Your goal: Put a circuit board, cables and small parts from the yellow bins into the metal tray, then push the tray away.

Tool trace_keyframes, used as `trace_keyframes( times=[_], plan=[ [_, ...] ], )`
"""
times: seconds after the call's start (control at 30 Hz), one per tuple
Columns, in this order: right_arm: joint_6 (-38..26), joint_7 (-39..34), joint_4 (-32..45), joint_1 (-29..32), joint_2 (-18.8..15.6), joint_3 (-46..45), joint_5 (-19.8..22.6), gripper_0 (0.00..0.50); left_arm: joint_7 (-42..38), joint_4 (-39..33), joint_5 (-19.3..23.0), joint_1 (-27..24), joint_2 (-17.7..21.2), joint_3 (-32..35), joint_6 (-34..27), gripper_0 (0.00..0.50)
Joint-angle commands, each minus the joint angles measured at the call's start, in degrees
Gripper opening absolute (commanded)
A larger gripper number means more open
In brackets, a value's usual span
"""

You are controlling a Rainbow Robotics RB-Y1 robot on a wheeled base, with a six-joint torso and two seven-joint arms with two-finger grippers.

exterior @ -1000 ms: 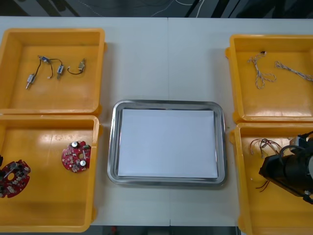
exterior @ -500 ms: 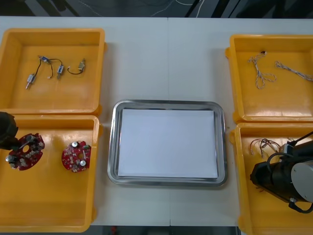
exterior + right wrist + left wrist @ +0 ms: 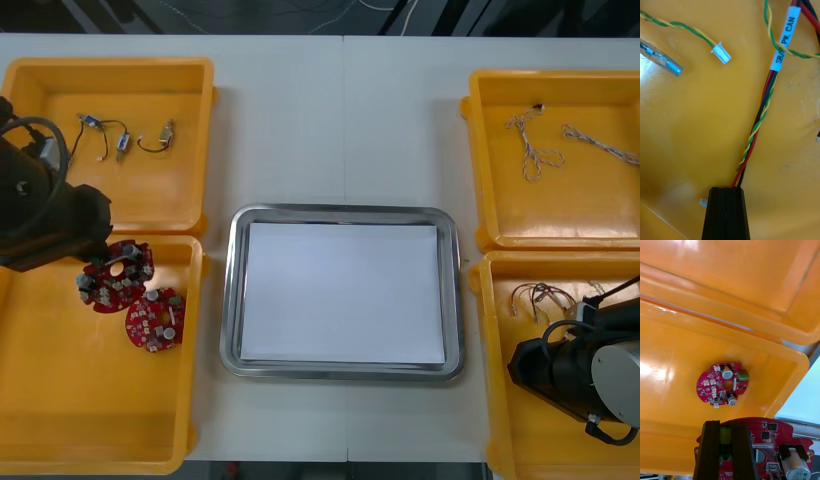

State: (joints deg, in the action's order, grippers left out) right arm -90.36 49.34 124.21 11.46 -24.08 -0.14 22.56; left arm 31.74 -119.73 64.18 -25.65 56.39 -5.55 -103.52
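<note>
**Circuit board held, tray not yet reached**

One round red circuit board (image 3: pixel 115 275) hangs pinched at its edge between the left fingers (image 3: pixel 711 442), which are closed to its thickness. It is over the far end of the near-left yellow bin (image 3: pixel 100 420), at about 9 o'clock from the metal tray (image 3: pixel 232 300). A second board (image 3: pixel 155 320) lies on the bin floor at 5 o'clock from the held one.

To carry it well, I would clear the bin wall before swinging toward 3 o'clock. Keep the board level and release it low over the tray's white inside.

At 4 o'clock from the tray, the right fingers (image 3: pixel 718 210) sit low in the near-right bin (image 3: pixel 530 440). They are closed together, and a red, black and yellow-green cable (image 3: pixel 752 142) runs out from between them. They seem to grip it, though the pinch itself is hidden.
</note>
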Motion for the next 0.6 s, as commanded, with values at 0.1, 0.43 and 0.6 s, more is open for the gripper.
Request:
trace_keyframes(
  times=[0.1, 0.43, 0.6],
  plan=[
    [-0.4, -2.3, 3.1, 1.5, 0.0, -0.2, -1.1, 0.0, 2.9, -1.5, -0.4, -7.7, -2.2, -4.6, -1.9, 0.0],
    [-9.9, -2.3, 10.0, 0.6, -4.6, -5.3, 2.8, 0.0, 2.3, -1.5, -5.8, -15.0, -11.4, -12.0, -5.9, 0.0],
    [-10.7, -1.8, 10.3, 0.6, -5.2, -8.4, 7.6, 0.0, 1.7, -1.5, -8.9, -16.4, -16.0, -14.7, -5.9, 0.0]
  ],
)
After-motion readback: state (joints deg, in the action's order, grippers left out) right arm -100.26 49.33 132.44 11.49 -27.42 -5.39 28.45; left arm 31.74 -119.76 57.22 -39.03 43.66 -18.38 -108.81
